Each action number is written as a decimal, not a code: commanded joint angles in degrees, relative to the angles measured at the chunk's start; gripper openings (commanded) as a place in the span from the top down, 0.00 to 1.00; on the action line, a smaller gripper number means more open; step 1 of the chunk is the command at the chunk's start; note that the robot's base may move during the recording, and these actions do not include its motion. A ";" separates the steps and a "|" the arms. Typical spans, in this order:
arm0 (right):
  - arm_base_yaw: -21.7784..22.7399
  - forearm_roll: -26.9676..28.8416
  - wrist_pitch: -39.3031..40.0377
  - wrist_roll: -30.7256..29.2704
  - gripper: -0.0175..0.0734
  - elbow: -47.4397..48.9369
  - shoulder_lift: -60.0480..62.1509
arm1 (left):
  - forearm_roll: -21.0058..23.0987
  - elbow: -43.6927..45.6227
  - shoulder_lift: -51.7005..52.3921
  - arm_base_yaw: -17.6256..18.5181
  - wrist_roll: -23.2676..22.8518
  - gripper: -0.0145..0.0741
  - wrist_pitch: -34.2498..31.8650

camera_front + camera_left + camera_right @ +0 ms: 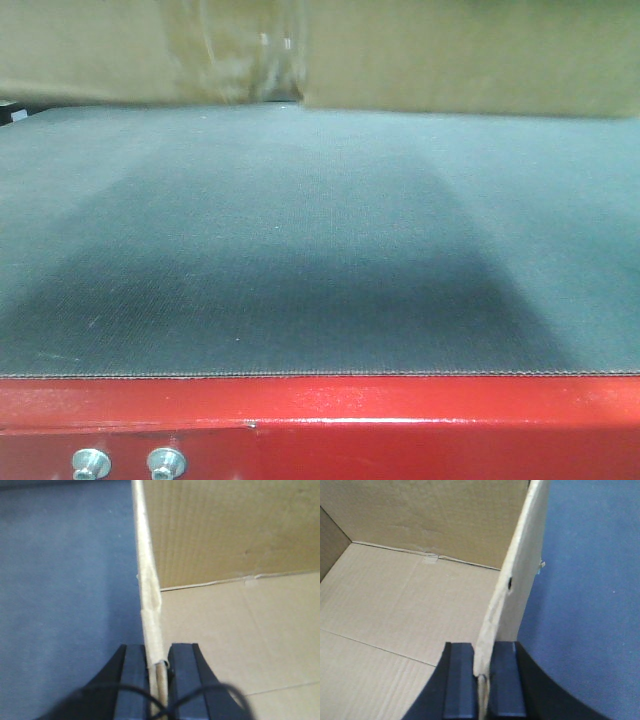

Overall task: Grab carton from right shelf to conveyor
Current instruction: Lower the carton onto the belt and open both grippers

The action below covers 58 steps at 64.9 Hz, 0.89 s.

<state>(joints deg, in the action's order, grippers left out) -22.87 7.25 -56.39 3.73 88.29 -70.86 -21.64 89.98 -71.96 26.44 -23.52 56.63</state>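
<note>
The carton fills the top strip of the front view with its upper part cut off, close to the camera. Whether it rests on the belt or hangs just above it is hard to tell. At the bottom centre of each wrist view, the left gripper and the right gripper have their jaws pinched narrow on an upright carton wall, with the box floor on one side and the belt on the other.
</note>
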 commanded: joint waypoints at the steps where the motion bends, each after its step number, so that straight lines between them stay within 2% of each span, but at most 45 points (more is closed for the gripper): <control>1: 0.48 -2.32 3.20 -0.73 0.88 0.33 -3.27 | 1.22 -1.83 -2.28 -3.64 0.42 0.84 -5.66; 7: 0.71 -3.98 6.22 -0.73 0.88 0.33 -7.41 | 3.13 -4.72 -4.89 -6.38 0.42 0.84 -10.70; 14: 1.92 -4.10 10.22 -0.73 0.88 0.33 -12.00 | 3.38 -7.28 -8.52 -8.45 0.42 0.84 -14.86; 37: 4.49 -4.10 13.99 -0.73 0.86 0.33 -22.44 | 1.36 -9.26 -16.54 -9.48 0.42 0.83 -19.67; 43: 4.49 -4.10 13.99 -0.73 0.75 0.33 -23.17 | 0.75 -9.26 -16.97 -9.48 0.42 0.72 -20.16; 46: 4.49 -4.10 13.99 -0.73 0.62 0.33 -23.17 | 0.77 -9.26 -16.97 -9.48 0.42 0.64 -20.28; 49: 4.49 -4.10 13.99 -0.73 0.49 0.33 -23.17 | 0.77 -9.16 -16.97 -9.48 0.42 0.53 -20.40; 54: 4.49 -4.21 13.83 -0.73 0.23 0.33 -23.05 | 0.51 -8.77 -16.85 -9.48 0.42 0.29 -20.17; 56: 4.49 -4.19 13.55 -0.73 0.18 0.45 -23.05 | 0.51 -8.52 -16.73 -9.48 0.42 0.20 -19.71; 58: 4.49 -4.19 12.90 -0.73 0.18 0.83 -22.92 | 0.62 -8.00 -16.60 -9.48 0.42 0.12 -19.12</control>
<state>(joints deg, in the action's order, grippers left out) -18.73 3.99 -43.77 3.52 88.19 -94.54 -20.36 80.89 -89.46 17.18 -23.18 37.33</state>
